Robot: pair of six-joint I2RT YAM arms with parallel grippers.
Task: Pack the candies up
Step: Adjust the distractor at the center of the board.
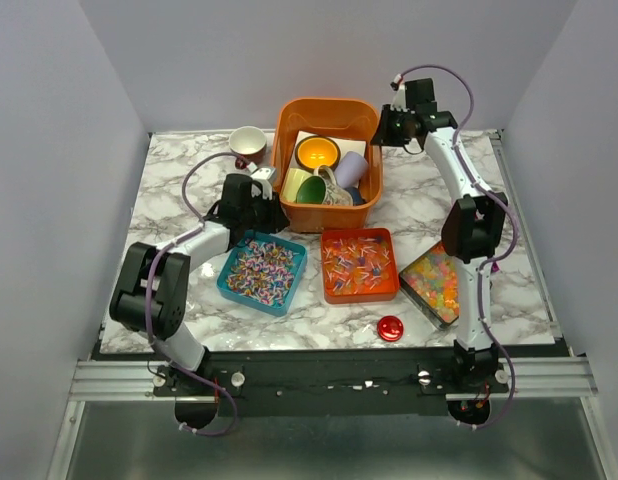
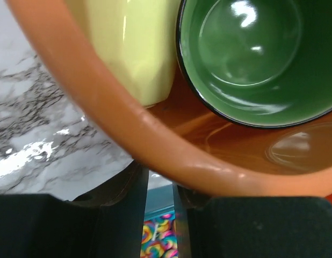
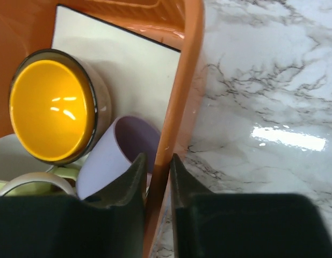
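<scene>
Left claw [image 2: 159, 183] and right claw [image 3: 157, 166], tight on rim of orange bin [image 1: 329, 103] (candies [image 1: 261, 270] nearby)

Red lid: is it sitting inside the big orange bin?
No, the red lid lies on the marble table near the front edge, outside the orange bin.

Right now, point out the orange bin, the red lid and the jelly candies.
orange bin [image 1: 314, 217], top view, its front wall.
red lid [image 1: 390, 327], top view, its centre.
jelly candies [image 1: 436, 280], top view, middle of the pile.
</scene>
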